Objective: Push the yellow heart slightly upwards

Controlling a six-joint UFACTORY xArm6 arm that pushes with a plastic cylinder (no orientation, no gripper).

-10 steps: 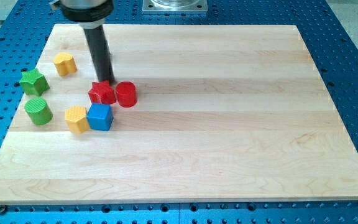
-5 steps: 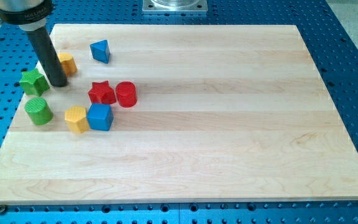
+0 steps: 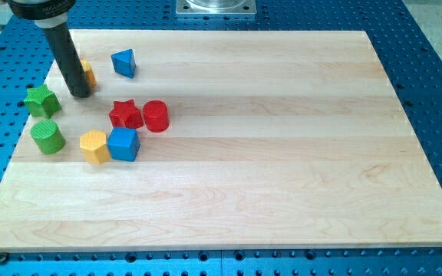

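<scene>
The straight dark rod [image 3: 67, 57] descends from its wider mount at the view's top left — leaning slightly rightward — and my tip [image 3: 80, 94] rests low, at the tabletop's height.

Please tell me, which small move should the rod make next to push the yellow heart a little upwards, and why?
Probably a short push toward the view's top. My tip sits at the lower left edge of the yellow heart, which the rod partly hides, so it seems already placed below it. The blue triangle lies to the heart's right, out of that path.
</scene>
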